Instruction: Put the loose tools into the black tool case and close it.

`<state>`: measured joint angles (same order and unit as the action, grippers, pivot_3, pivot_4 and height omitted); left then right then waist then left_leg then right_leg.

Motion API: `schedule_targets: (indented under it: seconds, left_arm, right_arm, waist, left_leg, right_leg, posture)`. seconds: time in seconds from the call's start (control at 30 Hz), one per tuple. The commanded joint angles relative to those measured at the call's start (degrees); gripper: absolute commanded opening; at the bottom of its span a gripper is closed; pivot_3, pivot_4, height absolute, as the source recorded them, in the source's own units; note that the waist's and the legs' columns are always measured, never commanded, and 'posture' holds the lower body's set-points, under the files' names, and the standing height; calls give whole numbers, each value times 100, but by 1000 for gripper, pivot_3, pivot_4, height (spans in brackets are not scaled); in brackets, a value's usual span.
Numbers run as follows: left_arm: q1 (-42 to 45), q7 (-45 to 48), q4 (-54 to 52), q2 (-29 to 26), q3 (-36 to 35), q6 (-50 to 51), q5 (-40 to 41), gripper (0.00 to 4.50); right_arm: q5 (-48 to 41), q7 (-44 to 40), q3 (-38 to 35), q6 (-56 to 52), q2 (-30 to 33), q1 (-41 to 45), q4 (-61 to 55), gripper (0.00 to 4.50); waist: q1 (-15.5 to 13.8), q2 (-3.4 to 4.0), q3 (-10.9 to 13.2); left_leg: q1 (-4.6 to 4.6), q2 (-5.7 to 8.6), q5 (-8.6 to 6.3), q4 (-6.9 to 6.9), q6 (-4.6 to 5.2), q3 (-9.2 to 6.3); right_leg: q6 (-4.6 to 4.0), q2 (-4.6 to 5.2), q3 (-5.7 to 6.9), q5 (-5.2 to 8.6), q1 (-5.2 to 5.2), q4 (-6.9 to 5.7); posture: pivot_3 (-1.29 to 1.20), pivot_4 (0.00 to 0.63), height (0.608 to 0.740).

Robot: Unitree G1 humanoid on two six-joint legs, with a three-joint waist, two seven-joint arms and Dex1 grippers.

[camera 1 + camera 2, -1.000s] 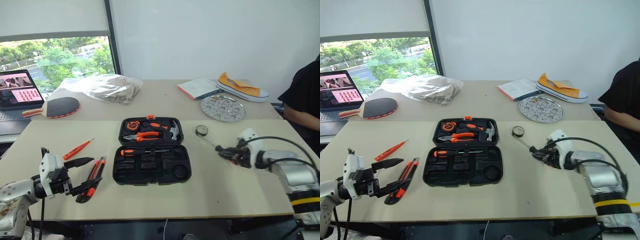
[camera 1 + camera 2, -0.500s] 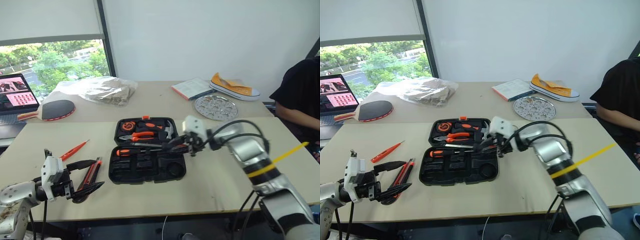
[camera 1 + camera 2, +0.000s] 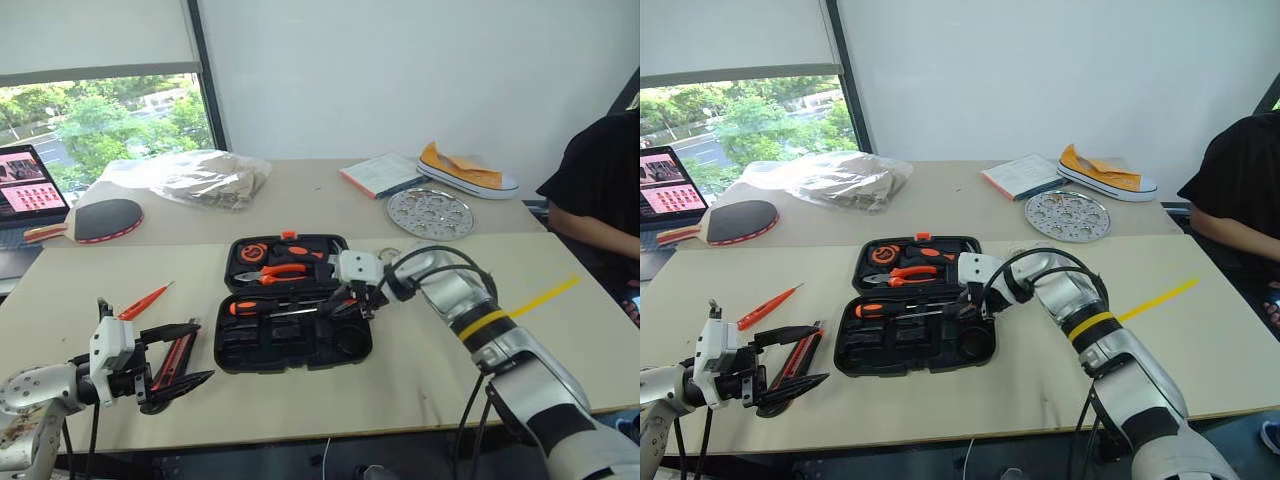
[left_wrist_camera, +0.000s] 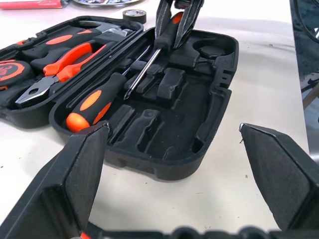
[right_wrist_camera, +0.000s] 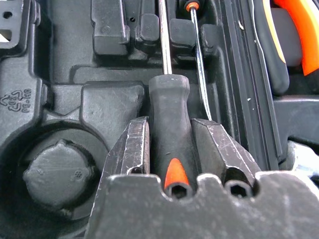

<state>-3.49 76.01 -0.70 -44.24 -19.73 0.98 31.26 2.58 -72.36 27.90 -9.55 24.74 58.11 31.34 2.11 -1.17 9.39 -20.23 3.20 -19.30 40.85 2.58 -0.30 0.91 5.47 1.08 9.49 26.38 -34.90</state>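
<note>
Right gripper (image 5: pixel 169 144) fingers clamp screwdriver (image 5: pixel 169 119) over case (image 3: pixel 290 345), shaft pointing left along its slot; left gripper (image 3: pixel 180 352) fingers apart

I'm looking down on a pale beige table (image 3: pixel 420 390) with a second table (image 3: pixel 300 195) butted behind it — a seam runs between them. A plain white wall (image 3: pixel 400 70) fills the upper centre and right of the frame. At upper left, a window (image 3: pixel 100 115) shows green trees in daylight under a lowered white roller blind (image 3: pixel 90 35), with a dark frame post (image 3: pixel 203 75) beside it. Lighting is even and soft.
</note>
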Motion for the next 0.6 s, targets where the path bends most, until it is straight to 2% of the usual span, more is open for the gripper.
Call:
schedule_targets:
  seconds: [0.03, 0.27, 0.43, 0.47, 0.5, 0.6]
  left_arm:
    - [24, 19, -101, -41, -28, -160, -17, 4500]
    - [17, 6, -88, -33, -1, -206, -38, 4500]
    - [-66, -38, -126, -22, -31, -241, -37, 4500]
    - [-78, -42, -126, -25, -38, -245, -34, 4500]
    - [-94, -43, -122, -29, -47, -255, -32, 4500]
    - [-120, -53, -76, -41, -69, -289, -33, 4500]
  right_arm:
    - [147, -9, -32, -5, -156, 99, 300, 1005]
    - [274, -16, -37, -43, -473, 267, 702, 1005]
    - [109, -15, -306, 131, -579, 277, 788, 1005]
    - [83, -42, -351, 187, -588, 285, 781, 2008]
    - [49, -84, -398, 220, -592, 297, 782, 2207]
    - [-74, -282, -549, 408, -587, 312, 766, 3193]
  waist:
    - [20, 0, 0]
    - [72, 1, -2]
    - [72, 1, -2]
    - [72, 1, -1]
    - [67, 1, -1]
    - [49, 2, -1]
  left_leg:
    - [2, 0, 1, 1, -1, 0]
    - [15, -6, 8, 1, -14, 1]
    - [24, -8, 12, 0, -21, 1]
    - [24, -7, 13, 0, -23, 1]
    - [24, -8, 14, 0, -24, 1]
    - [18, -8, 14, -3, -24, 0]
  right_leg:
    - [0, 0, -2, 0, -1, -1]
    - [-12, -8, -15, -6, 0, -5]
    - [-19, -9, -20, -8, -1, -6]
    - [-21, -9, -21, -9, -1, -7]
    - [-22, -9, -21, -10, 0, -8]
    - [-23, -9, -20, -10, 7, -8]
  posture:
    - [0, 150, 740]
    - [0, 150, 740]
    - [0, 150, 740]
    - [0, 150, 740]
    - [0, 150, 740]
    - [0, 150, 740]
